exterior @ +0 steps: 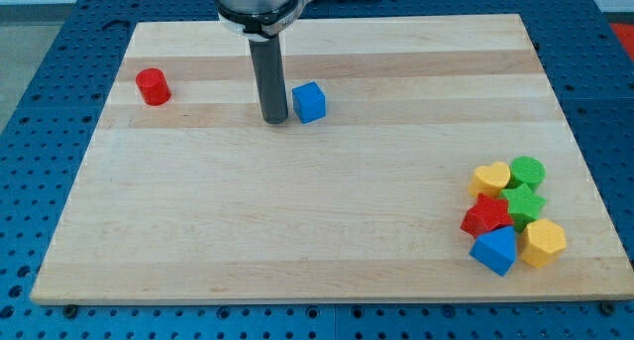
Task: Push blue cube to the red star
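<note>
The blue cube (309, 102) sits on the wooden board in the upper middle of the view. My tip (274, 119) stands just to the cube's left, a small gap apart from it. The red star (485, 217) lies in a cluster of blocks at the view's lower right, far from the cube and the tip.
Around the red star are a yellow heart (490, 176), a green round block (528, 170), a green star (521, 202), a yellow hexagon (543, 243) and a blue block (494, 251). A red cylinder (153, 86) stands at the upper left. The board's right edge (584, 162) is near the cluster.
</note>
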`<state>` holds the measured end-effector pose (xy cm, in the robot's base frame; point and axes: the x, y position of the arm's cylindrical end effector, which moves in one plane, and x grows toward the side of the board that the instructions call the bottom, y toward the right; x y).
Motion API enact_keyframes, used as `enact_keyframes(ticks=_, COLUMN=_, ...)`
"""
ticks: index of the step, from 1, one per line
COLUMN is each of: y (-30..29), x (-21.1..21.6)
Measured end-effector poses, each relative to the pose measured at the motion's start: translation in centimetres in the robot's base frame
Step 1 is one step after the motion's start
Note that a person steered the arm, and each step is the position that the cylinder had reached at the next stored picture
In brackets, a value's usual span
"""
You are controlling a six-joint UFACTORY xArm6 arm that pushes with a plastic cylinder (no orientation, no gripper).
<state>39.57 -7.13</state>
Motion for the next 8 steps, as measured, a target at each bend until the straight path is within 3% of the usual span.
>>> enact_keyframes(ticks=1, y=-0.2, x=0.6)
enact_keyframes(ticks=3, y=-3.3, x=-5.5)
enact_keyframes(ticks=4, y=-1.7, x=-5.9)
enact_keyframes(ticks=6, y=1.6, x=-2.2)
enact_keyframes(ticks=8, y=1.5, x=-2.2)
